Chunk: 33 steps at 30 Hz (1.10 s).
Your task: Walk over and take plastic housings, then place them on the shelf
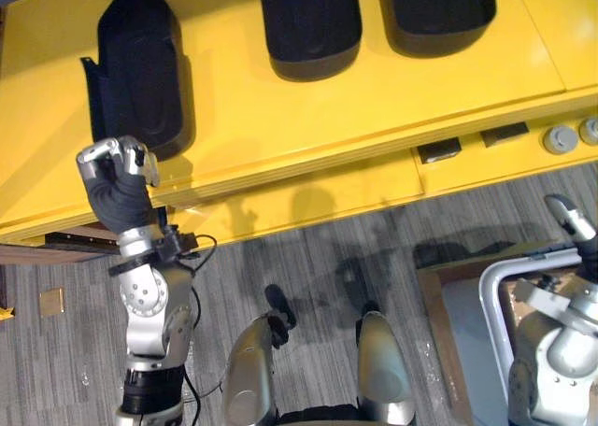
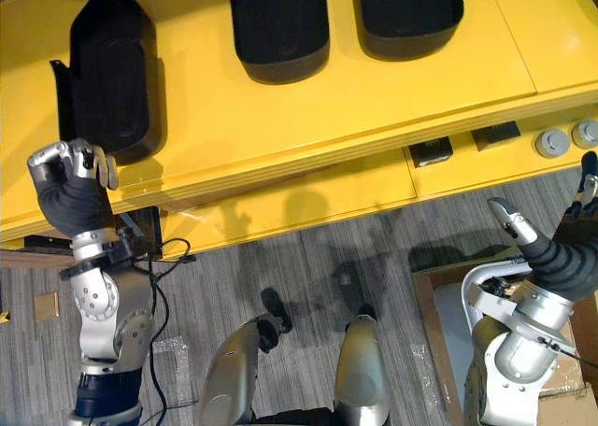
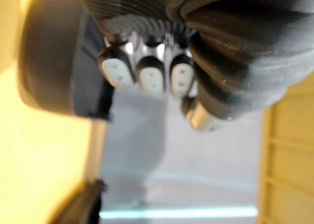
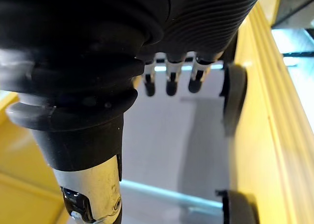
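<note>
Three black housings (image 1: 308, 24) lie on the yellow shelf (image 1: 374, 99), and neither hand holds one.
Eye views: the left hand (image 1: 117, 164) is curled into a fist with nothing in it, at the shelf's front edge just beside the left housing (image 1: 135, 66). The right hand (image 2: 559, 250) is spread loosely, high by the shelf's right end. Left wrist view: the fingers (image 3: 149, 76) curl inward, with the left housing past them. Right wrist view: the right hand's relaxed fingers hang beside the shelf's edge.
</note>
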Available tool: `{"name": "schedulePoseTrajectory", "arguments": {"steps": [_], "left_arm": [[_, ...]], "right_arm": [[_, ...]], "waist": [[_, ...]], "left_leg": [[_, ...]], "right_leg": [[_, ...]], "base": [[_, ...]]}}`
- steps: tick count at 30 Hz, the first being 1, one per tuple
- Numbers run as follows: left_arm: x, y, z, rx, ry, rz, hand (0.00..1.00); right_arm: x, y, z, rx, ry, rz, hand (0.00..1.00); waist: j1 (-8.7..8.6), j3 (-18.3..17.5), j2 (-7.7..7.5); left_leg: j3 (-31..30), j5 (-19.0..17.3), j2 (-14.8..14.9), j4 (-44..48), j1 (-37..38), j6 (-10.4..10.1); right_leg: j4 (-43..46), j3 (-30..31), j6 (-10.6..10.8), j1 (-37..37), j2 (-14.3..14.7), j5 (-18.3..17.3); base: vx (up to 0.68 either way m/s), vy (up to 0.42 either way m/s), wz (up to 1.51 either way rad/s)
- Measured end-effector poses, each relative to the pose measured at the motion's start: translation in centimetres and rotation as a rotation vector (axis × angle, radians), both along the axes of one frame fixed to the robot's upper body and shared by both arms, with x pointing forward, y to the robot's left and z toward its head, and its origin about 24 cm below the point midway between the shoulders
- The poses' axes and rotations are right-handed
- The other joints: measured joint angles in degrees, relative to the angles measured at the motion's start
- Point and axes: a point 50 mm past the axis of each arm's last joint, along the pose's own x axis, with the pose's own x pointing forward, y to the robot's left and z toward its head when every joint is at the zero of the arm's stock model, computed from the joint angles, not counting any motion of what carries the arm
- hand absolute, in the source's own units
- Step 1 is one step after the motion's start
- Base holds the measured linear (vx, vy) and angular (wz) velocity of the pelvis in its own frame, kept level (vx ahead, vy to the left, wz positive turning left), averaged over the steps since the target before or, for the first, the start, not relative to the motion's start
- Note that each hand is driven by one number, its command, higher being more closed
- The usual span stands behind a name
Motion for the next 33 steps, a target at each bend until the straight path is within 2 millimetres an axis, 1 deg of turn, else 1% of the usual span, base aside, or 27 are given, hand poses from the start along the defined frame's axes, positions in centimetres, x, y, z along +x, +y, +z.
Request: {"name": "schedulePoseTrajectory", "arguments": {"steps": [3,7,12,18,19,22,25,29,30,33], "left_arm": [[0.2,0.2,-0.4,-0.047,0.041,-0.001,1.00],[0.4,0.3,-0.5,-0.055,0.059,0.008,1.00],[1.2,1.3,-0.7,-0.069,0.074,0.056,1.00],[3.4,1.9,-0.8,-0.091,0.106,0.087,1.00],[4.1,2.4,-0.8,-0.073,0.126,0.098,1.00],[5.0,3.2,-0.4,-0.052,0.135,0.126,1.00],[6.3,4.0,0.0,-0.033,0.159,0.149,1.00],[7.5,4.6,0.4,-0.033,0.188,0.149,1.00],[7.8,5.0,0.2,-0.051,0.198,0.150,1.00],[8.3,5.9,0.7,-0.075,0.190,0.180,1.00]], "right_arm": [[-0.1,-0.3,0.1,-0.002,-0.001,-0.016,0.00],[-0.2,-0.6,0.1,-0.002,0.002,-0.031,0.00],[-0.2,-0.6,0.0,-0.001,0.005,-0.032,0.00],[0.0,-0.7,0.0,-0.002,0.008,-0.031,0.00],[0.3,-0.7,0.0,-0.004,0.009,-0.030,0.00],[0.7,-0.9,0.0,-0.004,0.016,-0.043,0.00],[0.8,-1.0,0.0,-0.012,0.025,-0.055,0.00],[0.7,-1.1,0.1,-0.003,0.019,-0.068,0.00],[0.7,-1.2,0.1,-0.003,0.019,-0.068,0.00],[0.7,-1.2,0.0,0.001,0.022,-0.065,0.00]], "waist": [[-0.14,0.0,0.02],[-0.35,0.0,0.21],[-0.34,0.1,0.77],[-0.60,0.1,1.03],[-0.95,0.1,1.03],[-1.54,0.1,1.03],[-1.79,0.1,1.02],[-1.98,0.2,0.82],[-2.12,0.3,0.70],[-2.76,0.4,0.38]], "left_leg": [[0.0,0.1,-0.2,0.0,0.0,0.1],[0.0,0.2,-0.4,0.0,0.1,0.3],[0.0,0.2,-0.5,-0.2,0.1,0.4],[0.3,0.3,-0.6,-0.5,0.3,0.4],[0.4,0.3,-0.6,-0.6,0.3,0.4],[0.6,0.3,-0.6,-0.8,0.3,0.4],[0.9,0.3,-0.2,-1.0,0.3,0.4],[1.7,0.2,0.5,-1.2,0.4,0.4],[2.0,0.2,0.6,-1.2,0.4,0.4],[2.2,0.1,0.8,-1.0,0.3,0.4]], "right_leg": [[0.2,-0.1,0.0,0.0,-0.2,0.0],[0.2,0.0,0.0,-0.1,-0.4,0.0],[0.0,0.0,0.0,-0.1,-0.5,0.0],[-0.3,0.3,0.1,-0.2,-0.5,0.1],[-0.4,0.4,0.1,-0.2,-0.5,0.1],[-0.8,0.5,0.2,-0.2,-0.4,0.2],[-1.6,0.8,0.3,-0.2,0.0,0.8],[-2.7,1.6,0.3,-0.3,0.7,1.5],[-2.7,1.9,0.4,-0.5,0.7,1.6],[-3.1,2.2,0.4,-0.5,1.0,2.0]], "base": [[0.00,0.000,0.00],[0.00,0.000,0.00],[0.00,0.000,0.00],[0.01,0.000,-0.01],[0.00,0.000,0.00],[0.01,-0.002,-0.01],[0.02,-0.004,-0.07],[0.02,0.002,-0.13],[0.00,0.011,-0.11],[-0.01,0.015,-0.07]]}}
